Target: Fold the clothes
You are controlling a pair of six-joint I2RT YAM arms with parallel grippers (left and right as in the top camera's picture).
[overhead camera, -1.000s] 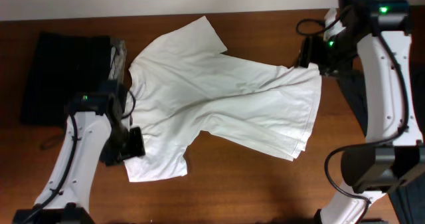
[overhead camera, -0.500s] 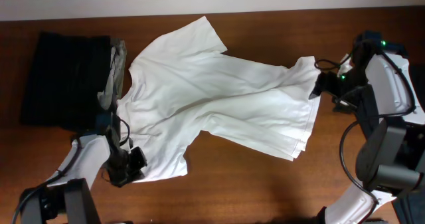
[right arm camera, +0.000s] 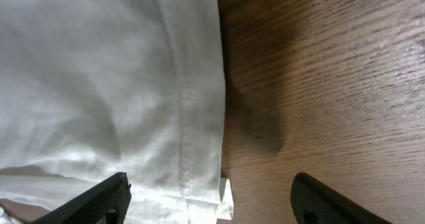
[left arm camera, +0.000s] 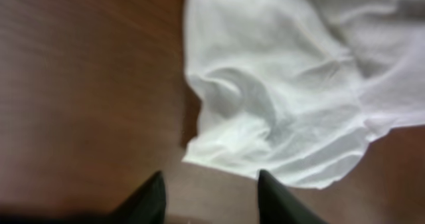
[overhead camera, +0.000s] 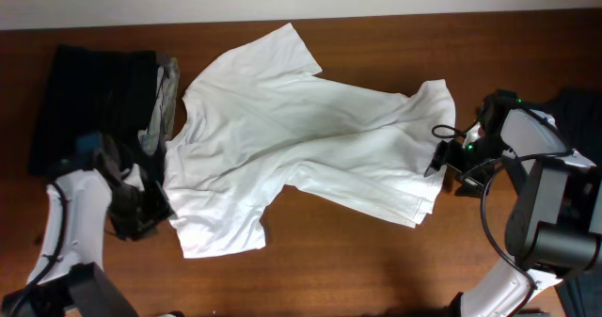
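Note:
A white T-shirt lies spread and rumpled across the middle of the brown table, collar toward the left. My left gripper is just left of the shirt's lower-left sleeve. In the left wrist view it is open and empty, with the crumpled sleeve edge just ahead on bare wood. My right gripper is at the shirt's right hem. In the right wrist view it is wide open, straddling the stitched hem, holding nothing.
A folded black garment lies at the far left with a grey cloth beside it, touching the shirt's collar side. A dark garment lies at the right edge. Bare wood shows along the table's front.
My right gripper let go of the shirt's raised right corner and moved toward the front along the hem. My left gripper moved left, off the sleeve. The right corner now lies flat.

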